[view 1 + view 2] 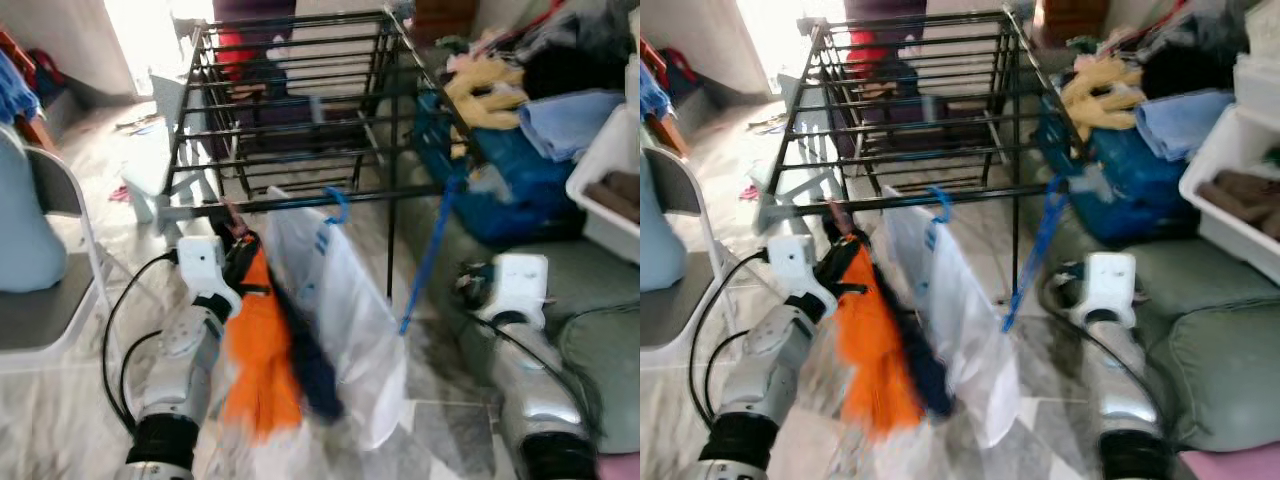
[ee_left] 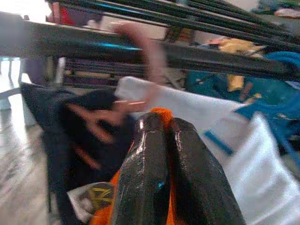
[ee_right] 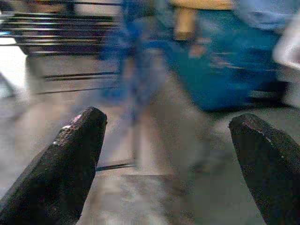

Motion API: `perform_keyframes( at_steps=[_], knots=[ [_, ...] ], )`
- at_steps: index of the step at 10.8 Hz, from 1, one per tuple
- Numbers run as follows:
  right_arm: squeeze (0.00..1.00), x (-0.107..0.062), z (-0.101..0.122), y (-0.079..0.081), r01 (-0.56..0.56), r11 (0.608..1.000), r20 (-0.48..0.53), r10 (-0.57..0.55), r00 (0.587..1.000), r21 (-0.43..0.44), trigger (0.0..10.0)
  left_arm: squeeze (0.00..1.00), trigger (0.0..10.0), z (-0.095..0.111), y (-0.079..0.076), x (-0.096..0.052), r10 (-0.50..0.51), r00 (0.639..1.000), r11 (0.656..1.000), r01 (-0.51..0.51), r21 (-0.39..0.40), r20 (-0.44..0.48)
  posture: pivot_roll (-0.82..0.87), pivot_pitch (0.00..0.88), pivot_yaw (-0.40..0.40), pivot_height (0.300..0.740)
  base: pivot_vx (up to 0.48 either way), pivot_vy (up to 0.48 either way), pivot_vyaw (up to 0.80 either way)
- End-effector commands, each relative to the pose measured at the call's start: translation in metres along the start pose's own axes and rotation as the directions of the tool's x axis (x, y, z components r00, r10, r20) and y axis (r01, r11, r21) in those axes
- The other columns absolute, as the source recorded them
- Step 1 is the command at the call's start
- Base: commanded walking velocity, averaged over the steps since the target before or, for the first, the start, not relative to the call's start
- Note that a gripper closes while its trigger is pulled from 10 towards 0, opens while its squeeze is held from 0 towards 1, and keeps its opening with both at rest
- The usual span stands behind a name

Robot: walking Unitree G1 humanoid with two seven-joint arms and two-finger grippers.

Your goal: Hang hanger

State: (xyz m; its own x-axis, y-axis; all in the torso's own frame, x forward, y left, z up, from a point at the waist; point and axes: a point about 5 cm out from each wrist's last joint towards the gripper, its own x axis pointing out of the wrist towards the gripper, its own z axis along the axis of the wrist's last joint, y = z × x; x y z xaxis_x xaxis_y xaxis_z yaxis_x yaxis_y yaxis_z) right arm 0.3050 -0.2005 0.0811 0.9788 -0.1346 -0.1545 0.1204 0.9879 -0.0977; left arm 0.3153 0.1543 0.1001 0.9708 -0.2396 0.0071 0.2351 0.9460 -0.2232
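Cluttered laundry corner with a pale marbled floor [image 1: 440, 420], heaped clothes to the robot's right and a black drying rack [image 1: 290, 110] straight ahead. Left pincer [image 2: 159, 136], raised just under the rack's front rail [image 2: 93, 49], is clenched on orange garment [image 1: 258, 350] at its top edge, where the cloth sits on a pink hanger [image 2: 140, 61]; the fingers [image 2: 140, 178] press together with orange cloth showing between them. The hanger's hook curves up to the rail; whether it is seated over the bar cannot be told through the blur. A dark navy garment [image 1: 305, 360] hangs just behind the orange one, and a white garment [image 1: 345, 320] hangs beside them on a blue hanger [image 1: 338, 205] already hooked on the rail. Right pincer [image 3: 164, 140] stands released, fingers wide apart, low near a blue strap [image 1: 428, 255] and holding nothing. Judgement: the load is light, the cloth soft and liable to slip; the hanger appears thin, stiff plastic. A grip at the neck below the hook would likely steer better than one on cloth.
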Motion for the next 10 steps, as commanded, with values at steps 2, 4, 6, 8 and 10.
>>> perform_keyframes(
  at_steps=[2, 4, 6, 8, 10],
  knots=[
    [0.00, 0.002, 0.011, 0.009, -0.047, 0.999, 0.041, 0.046, 0.998, 0.019, 10.0, 0.00, 10.0, 0.004, 0.003, 0.000, 0.012, 1.000, 1.000, -0.012, -0.001, 0.008, -0.18, 0.000, 0.039, 0.740, 0.000, 0.000, 0.00],
    [0.00, 0.008, 0.016, 0.022, -0.108, 0.993, 0.042, 0.106, 0.994, 0.046, 10.0, 0.00, 10.0, 0.004, 0.002, 0.000, 0.011, 1.000, 1.000, -0.011, -0.002, 0.003, -0.18, 0.000, 0.040, 0.740, 0.000, 0.000, 0.00],
    [0.00, 0.020, 0.016, 0.036, -0.135, 0.986, -0.034, 0.138, 0.990, 0.096, 10.0, 0.00, 10.0, 0.002, 0.001, 0.000, -0.003, 1.000, 1.000, 0.003, -0.008, -0.008, -0.18, 0.000, 0.042, 0.740, 0.000, 0.000, 0.00],
    [0.00, 0.031, 0.015, 0.040, -0.092, 0.991, -0.120, 0.104, 0.987, 0.102, 10.0, 0.00, 10.0, 0.002, 0.000, 0.001, -0.008, 1.000, 1.000, 0.008, -0.007, -0.013, -0.17, 0.000, 0.043, 0.740, 0.000, 0.000, 0.00],
    [0.00, 0.034, 0.003, 0.025, -0.019, 0.998, -0.209, 0.031, 0.977, 0.059, 10.0, 0.00, 10.0, 0.002, -0.001, 0.002, -0.010, 1.000, 1.000, 0.010, -0.008, -0.022, -0.17, 0.000, 0.034, 0.740, 0.000, 0.000, 0.00]
  ],
)
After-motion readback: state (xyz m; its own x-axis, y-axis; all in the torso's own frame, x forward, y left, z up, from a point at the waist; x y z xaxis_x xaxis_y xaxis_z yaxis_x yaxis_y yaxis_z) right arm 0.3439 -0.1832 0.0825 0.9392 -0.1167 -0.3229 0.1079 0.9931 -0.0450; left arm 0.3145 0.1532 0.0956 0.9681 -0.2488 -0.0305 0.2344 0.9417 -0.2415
